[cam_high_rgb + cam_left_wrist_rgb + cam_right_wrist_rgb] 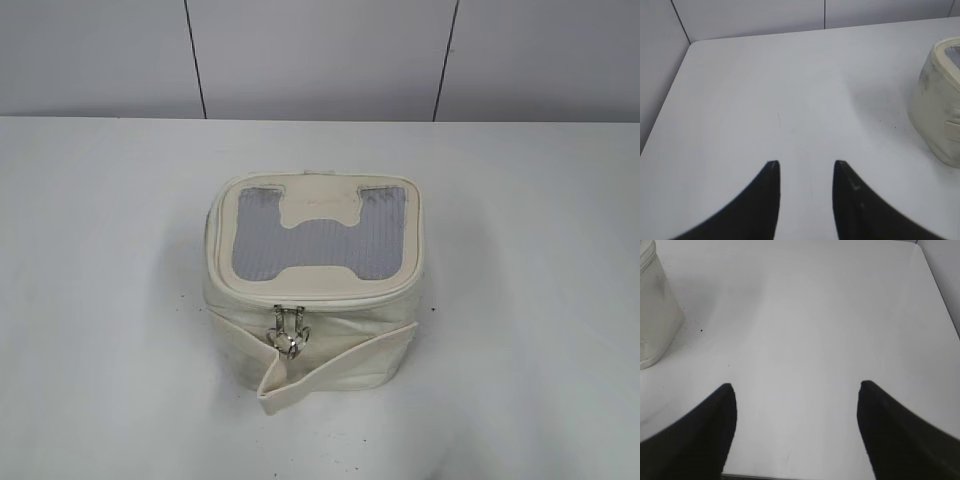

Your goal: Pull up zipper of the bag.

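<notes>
The cream-white bag (312, 300) stands in the middle of the white table, its grey mesh window (320, 233) on top. The zipper (330, 297) runs round the lid rim, and its silver pulls with a ring (289, 334) hang at the front. A loose strap (330, 372) lies across the bag's front. No gripper shows in the exterior view. My left gripper (806, 164) is half open and empty over bare table, with the bag (939, 107) to its right. My right gripper (796, 385) is wide open and empty, with the bag (655, 310) far to its left.
The white table (100, 300) ends at a grey panelled wall (320, 55) behind. Its left edge (662, 107) shows in the left wrist view, its right edge (940, 290) in the right wrist view.
</notes>
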You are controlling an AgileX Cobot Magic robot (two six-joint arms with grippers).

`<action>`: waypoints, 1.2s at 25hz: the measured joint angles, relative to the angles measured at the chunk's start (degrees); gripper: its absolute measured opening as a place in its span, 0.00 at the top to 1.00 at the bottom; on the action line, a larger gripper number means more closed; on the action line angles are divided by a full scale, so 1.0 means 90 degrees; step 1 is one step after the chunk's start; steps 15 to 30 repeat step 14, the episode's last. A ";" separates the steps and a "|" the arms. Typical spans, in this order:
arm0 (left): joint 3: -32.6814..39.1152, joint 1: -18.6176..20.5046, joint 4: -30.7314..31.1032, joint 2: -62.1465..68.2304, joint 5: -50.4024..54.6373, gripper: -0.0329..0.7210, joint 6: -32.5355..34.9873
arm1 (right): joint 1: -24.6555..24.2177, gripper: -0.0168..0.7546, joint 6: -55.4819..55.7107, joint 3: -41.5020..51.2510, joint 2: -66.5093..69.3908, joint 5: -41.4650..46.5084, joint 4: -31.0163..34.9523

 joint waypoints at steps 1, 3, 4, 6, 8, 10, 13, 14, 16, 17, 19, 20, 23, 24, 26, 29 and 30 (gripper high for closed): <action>0.0000 0.0000 0.0000 0.0000 0.0000 0.59 0.0000 | 0.0000 0.22 0.0000 0.0000 0.0000 0.0000 0.0000; 0.0000 0.0000 0.0000 0.0000 0.0000 0.59 0.0000 | 0.0000 0.22 0.0000 0.0000 0.0000 0.0000 0.0000; 0.0000 0.0000 0.0000 0.0000 0.0000 0.59 0.0000 | 0.0000 0.22 0.0000 0.0000 0.0000 0.0000 0.0000; 0.0000 0.0000 0.0000 0.0000 0.0000 0.59 0.0000 | 0.0000 0.22 0.0000 0.0000 0.0000 0.0000 0.0000; 0.0000 0.0000 0.0000 0.0000 0.0000 0.59 0.0000 | 0.0000 0.22 0.0000 0.0000 0.0000 0.0000 0.0000; 0.0000 0.0000 0.0000 0.0000 0.0000 0.59 0.0000 | 0.0000 0.22 0.0000 0.0000 0.0000 0.0000 0.0000; 0.0000 0.0000 0.0000 0.0000 0.0000 0.61 0.0000 | 0.0000 0.22 0.0000 0.0000 0.0000 0.0000 0.0000; 0.0000 0.0000 0.0000 0.0000 0.0000 0.61 0.0000 | 0.0000 0.22 0.0000 0.0000 0.0000 0.0000 0.0000; 0.0000 0.0000 0.0000 0.0000 0.0000 0.61 0.0000 | 0.0000 0.22 0.0000 0.0000 0.0000 0.0000 0.0000; 0.0000 0.0000 0.0000 0.0000 0.0000 0.61 0.0000 | 0.0000 0.22 0.0000 0.0000 0.0000 0.0000 0.0000; 0.0000 0.0000 0.0000 0.0000 0.0000 0.61 0.0000 | 0.0000 0.22 0.0000 0.0000 0.0000 0.0000 0.0000; 0.0000 0.0000 0.0000 0.0000 0.0000 0.61 0.0000 | 0.0000 0.22 0.0000 0.0000 0.0000 0.0000 0.0000; 0.0000 0.0000 0.0000 0.0000 0.0000 0.61 0.0000 | 0.0000 0.22 0.0000 0.0000 0.0000 0.0000 0.0000; 0.0000 0.0000 0.0000 0.0000 0.0000 0.61 0.0000 | 0.0000 0.22 0.0000 0.0000 0.0000 0.0000 0.0000; 0.0000 0.0000 0.0000 0.0000 0.0000 0.61 0.0000 | 0.0000 0.22 0.0000 0.0000 0.0000 0.0000 0.0000; 0.0000 0.0000 0.0000 0.0000 0.0000 0.61 0.0000 | 0.0000 0.22 0.0000 0.0000 0.0000 0.0000 0.0000; 0.0000 0.0000 0.0000 0.0000 0.0000 0.61 0.0000 | 0.0000 0.22 0.0000 0.0000 0.0000 0.0000 0.0000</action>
